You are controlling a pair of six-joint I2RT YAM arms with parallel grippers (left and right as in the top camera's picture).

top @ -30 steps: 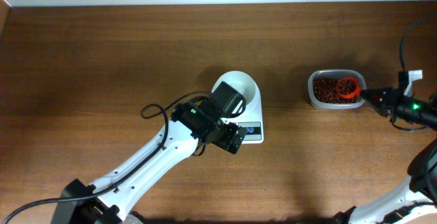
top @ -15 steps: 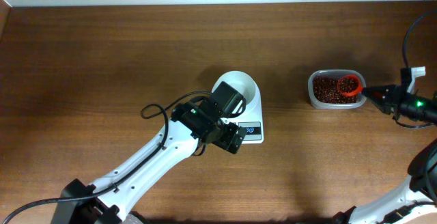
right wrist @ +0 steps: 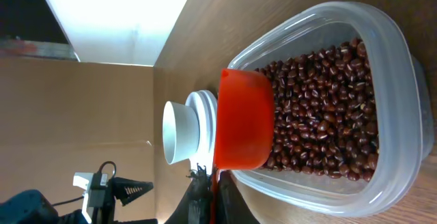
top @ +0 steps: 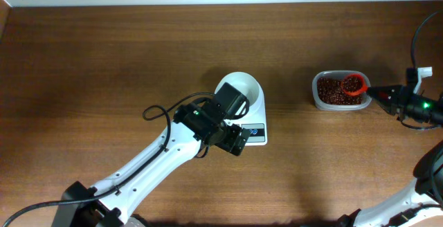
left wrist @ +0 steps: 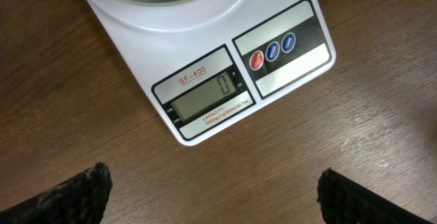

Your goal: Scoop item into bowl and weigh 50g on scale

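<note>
Wooden table, left fingers wide at scale edge, right fingers clamping scoop

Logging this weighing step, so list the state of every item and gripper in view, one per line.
scale: on, display reads 0
bowl: upright on the scale, looks empty
beans: heaped in the clear container
clear container: open, no lid
red scoop: above the container, seemingly loaded with beans
left gripper: open, by the scale's front edge, holding nothing
right gripper: shut on the red scoop's handle
</note>
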